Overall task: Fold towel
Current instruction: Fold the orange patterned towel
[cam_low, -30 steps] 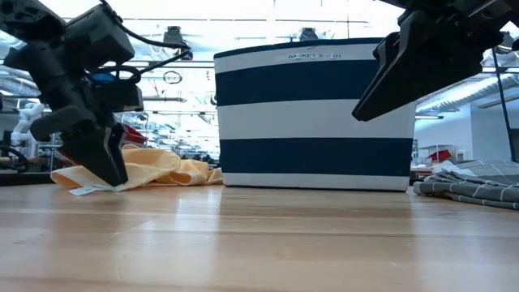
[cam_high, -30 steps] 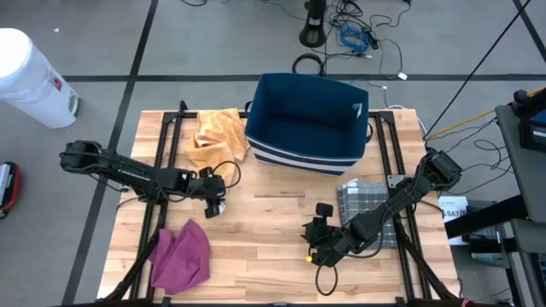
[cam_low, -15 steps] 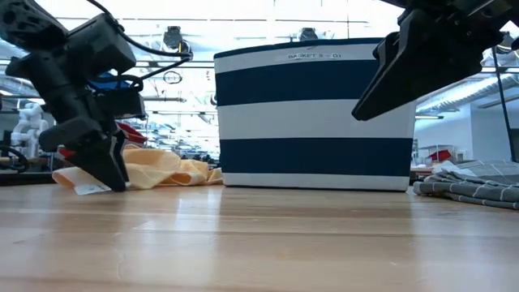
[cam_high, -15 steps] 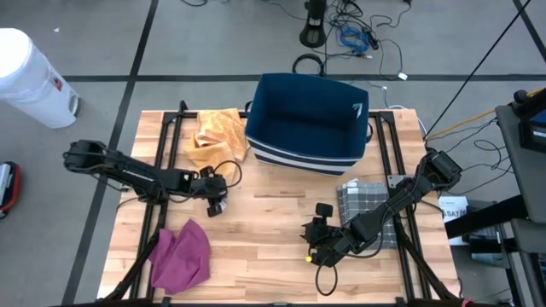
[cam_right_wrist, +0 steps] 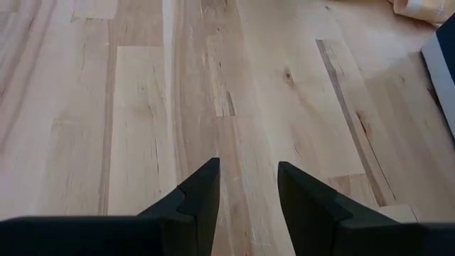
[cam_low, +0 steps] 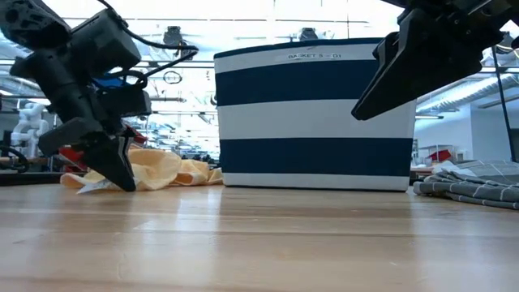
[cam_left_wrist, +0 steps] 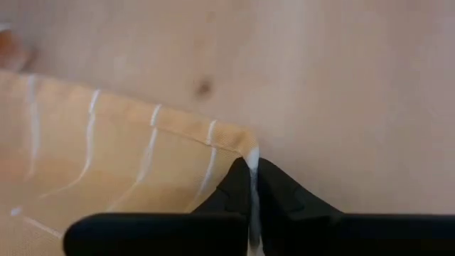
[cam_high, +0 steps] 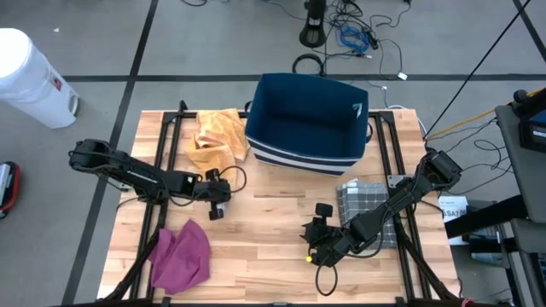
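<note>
Left gripper (cam_left_wrist: 252,186) had its two dark fingers pressed together on the white-edged corner of the orange towel (cam_left_wrist: 106,163), the cloth pinched between the tips just above the bare wood. From above, that gripper (cam_high: 217,205) sat left of the table's centre, and the towel (cam_high: 215,136) lay crumpled at the far left of the table, just beside the basket. In the low view the gripper (cam_low: 122,174) reached down to the tabletop with a pale scrap of fabric at its tip and the orange towel (cam_low: 166,169) heaped behind it.

Just right of the towel stood a navy basket (cam_high: 309,124) with white stripes, its open top showing a dark inside; the low view showed its striped wall (cam_low: 315,122) and a small label near the rim. A purple cloth (cam_high: 181,254) lay bunched at the near left corner of the table (cam_high: 264,243). A grey checked cloth (cam_high: 363,200) sat folded on the right side, partly under the right arm.

Right gripper (cam_high: 322,232) hovered over the near middle of the table, well apart from the towel. Its fingers (cam_right_wrist: 195,195) were spread with bare wood showing between them, holding nothing.

A white bin (cam_high: 30,77) stood on the floor beyond the table's left corner, and cables (cam_high: 354,38) trailed across the floor behind the basket.
</note>
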Controlling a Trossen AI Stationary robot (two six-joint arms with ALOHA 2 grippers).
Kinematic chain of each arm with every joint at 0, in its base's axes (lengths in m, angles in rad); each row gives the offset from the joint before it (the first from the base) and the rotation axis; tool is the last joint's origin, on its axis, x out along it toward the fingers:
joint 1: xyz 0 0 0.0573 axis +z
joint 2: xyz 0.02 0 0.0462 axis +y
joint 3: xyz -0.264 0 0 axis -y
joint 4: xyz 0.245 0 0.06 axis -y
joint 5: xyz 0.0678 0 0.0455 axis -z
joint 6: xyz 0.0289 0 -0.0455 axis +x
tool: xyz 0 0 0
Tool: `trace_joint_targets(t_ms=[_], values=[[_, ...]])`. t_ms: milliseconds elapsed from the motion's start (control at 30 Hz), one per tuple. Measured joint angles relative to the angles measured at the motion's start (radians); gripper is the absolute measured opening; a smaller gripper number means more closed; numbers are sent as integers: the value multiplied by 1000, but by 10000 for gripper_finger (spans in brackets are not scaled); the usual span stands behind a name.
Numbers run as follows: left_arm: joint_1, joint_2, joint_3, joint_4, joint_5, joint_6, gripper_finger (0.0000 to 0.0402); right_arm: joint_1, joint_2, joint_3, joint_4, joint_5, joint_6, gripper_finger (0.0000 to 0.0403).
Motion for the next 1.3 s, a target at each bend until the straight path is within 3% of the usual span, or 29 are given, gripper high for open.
trace_joint_targets(t_ms=[167,600,967,1300], values=[[-86,-13,123,-89,113,6,5,0,0,0,17,38,-83,130],[-366,-14,570,-482,119,-20,4,-79,3,0,254,28,-424,130],[-547,-15,744,-538,127,-90,4,-191,141,0,592,-153,-635,130],[-573,-15,749,-565,19,-113,3,-251,341,2,982,-497,-632,130]])
